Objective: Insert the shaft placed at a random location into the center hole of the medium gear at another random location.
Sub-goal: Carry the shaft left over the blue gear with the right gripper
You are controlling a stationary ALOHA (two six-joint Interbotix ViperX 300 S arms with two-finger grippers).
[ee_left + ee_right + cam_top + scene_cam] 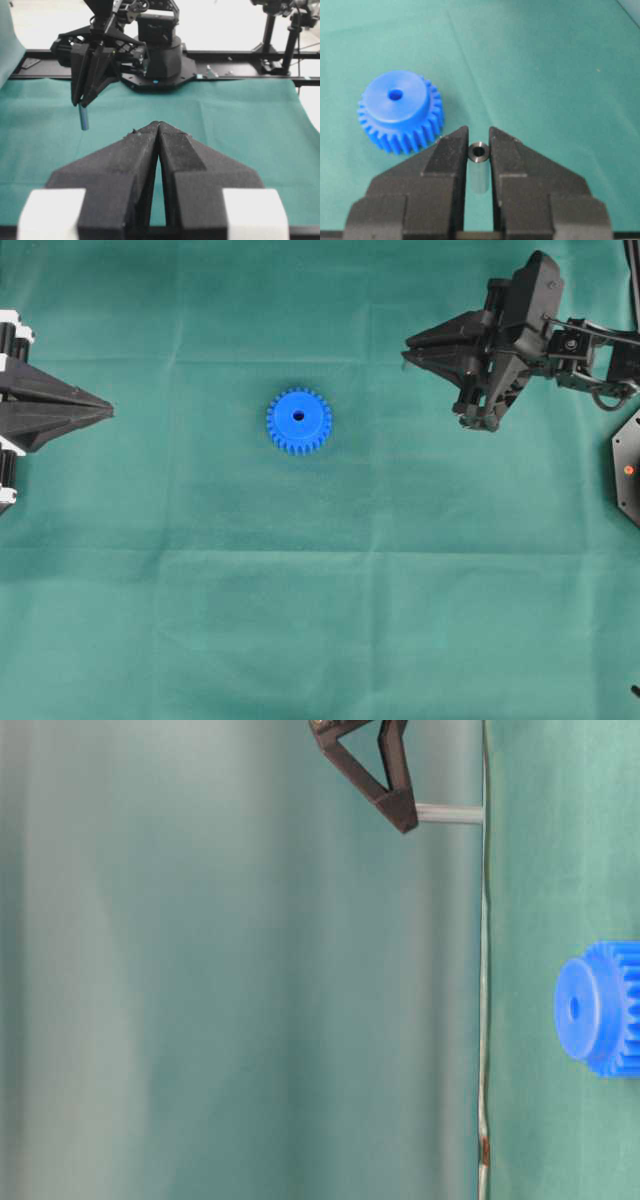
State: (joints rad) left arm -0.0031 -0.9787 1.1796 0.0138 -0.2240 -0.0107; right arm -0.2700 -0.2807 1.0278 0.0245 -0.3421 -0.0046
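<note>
Grey metal shaft [479, 167]: sitting pinched between the closed-in fingers of the right tool [479, 145], hanging clear above the green tabletop [320, 620]. Blue gear [400, 111]: lying flat on the cloth beyond and left of that tool, its hole [395, 94] facing up and unfilled. Left tool [158, 131]: resting closed and empty at the left edge.

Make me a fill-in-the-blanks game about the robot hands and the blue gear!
1. The right hand is holding the ____.
2. The medium gear is colored ____.
3. The left hand is ____, holding nothing.
4. The center hole has ____ in it.

Missing words: shaft; blue; shut; nothing
</note>
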